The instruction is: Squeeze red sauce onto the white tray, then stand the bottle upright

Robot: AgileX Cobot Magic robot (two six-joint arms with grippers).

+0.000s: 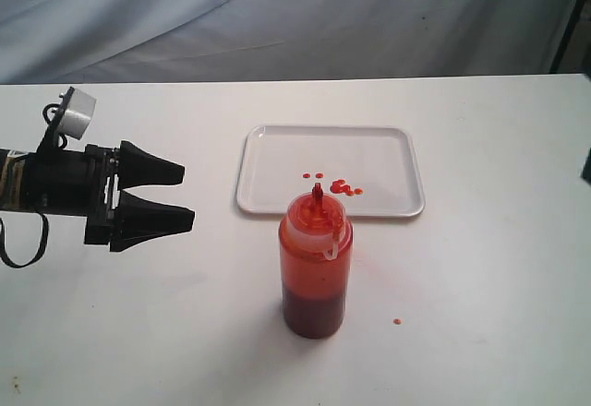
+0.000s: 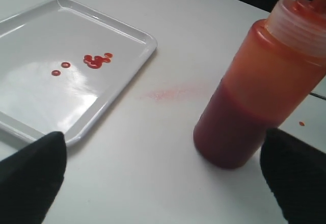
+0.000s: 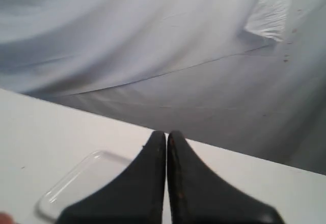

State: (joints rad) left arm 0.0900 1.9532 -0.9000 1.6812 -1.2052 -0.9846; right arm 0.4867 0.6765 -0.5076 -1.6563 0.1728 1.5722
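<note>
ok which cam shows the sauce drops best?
Left wrist view: the red sauce drops are close, sharp and unobstructed on the white tray. Exterior view shows them small, by the bottle nozzle. Right wrist view shows only a blurred tray corner, no drops.

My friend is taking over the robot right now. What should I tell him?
Left gripper: open, empty, clear of the translucent red-orange plastic squeeze bottle, on its left in the exterior view.
Right gripper: shut, holding nothing.
Bottle: upright on the white table, beside the shallow white rectangular plastic tray.
Done: glossy red sauce drops on the tray; bottle stands.
Left: apparently nothing; one stray drop lies on the table.
</note>
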